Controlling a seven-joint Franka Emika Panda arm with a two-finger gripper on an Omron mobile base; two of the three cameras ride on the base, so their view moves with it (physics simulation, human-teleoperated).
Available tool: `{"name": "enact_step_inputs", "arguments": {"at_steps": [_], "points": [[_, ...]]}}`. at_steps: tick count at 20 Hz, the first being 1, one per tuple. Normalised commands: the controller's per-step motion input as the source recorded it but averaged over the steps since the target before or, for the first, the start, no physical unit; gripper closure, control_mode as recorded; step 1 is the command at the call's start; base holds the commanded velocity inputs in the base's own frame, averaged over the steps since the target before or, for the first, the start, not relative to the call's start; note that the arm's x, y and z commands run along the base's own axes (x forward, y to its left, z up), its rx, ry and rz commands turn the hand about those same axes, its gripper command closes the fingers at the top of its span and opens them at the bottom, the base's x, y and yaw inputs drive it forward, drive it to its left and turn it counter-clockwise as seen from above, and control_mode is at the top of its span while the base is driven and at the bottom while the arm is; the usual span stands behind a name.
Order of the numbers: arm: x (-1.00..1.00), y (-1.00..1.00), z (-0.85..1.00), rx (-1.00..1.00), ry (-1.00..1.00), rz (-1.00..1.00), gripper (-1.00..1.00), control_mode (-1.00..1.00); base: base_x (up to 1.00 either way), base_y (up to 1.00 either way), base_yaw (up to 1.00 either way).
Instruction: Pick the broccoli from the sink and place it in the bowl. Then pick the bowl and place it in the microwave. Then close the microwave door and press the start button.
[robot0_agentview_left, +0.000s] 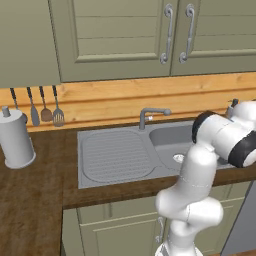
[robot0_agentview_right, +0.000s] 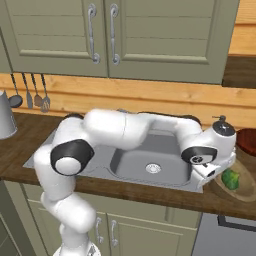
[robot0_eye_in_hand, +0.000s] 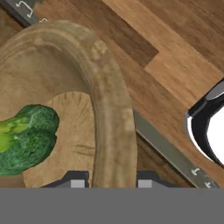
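fingers straddle the bowl rim, broccoli inside

at far left a grey canister (robot0_agentview_left: 16, 139) stands on the wooden tabletop (robot0_agentview_left: 30, 200), with utensils (robot0_agentview_left: 46, 107) hanging on the wall behind it. next comes the sink (robot0_agentview_left: 117, 155), ribbed drainboard first, then the basin under the faucet (robot0_agentview_left: 150, 116). the white arm reaches across the basin to the right. there, beside the sink, sits the bowl (robot0_agentview_right: 247, 192) with the broccoli (robot0_agentview_right: 230, 179) lying inside it. in the hand view the fingers (robot0_eye_in_hand: 77, 181) stand one on each side of the bowl's thick rim, clamped on it, broccoli left of them.
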Motion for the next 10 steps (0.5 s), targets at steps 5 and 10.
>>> {"name": "enact_step_inputs", "arguments": {"at_steps": [5, 10], "points": [[-0.38, 0.75, 0.41, -0.2, -0.15, 0.19, 1.0, -1.0, 0.0, 0.0, 0.0], [-0.34, 0.77, 0.42, -0.33, -0.33, 0.19, 1.0, -1.0, 0.0, 0.0, 0.0]]}}
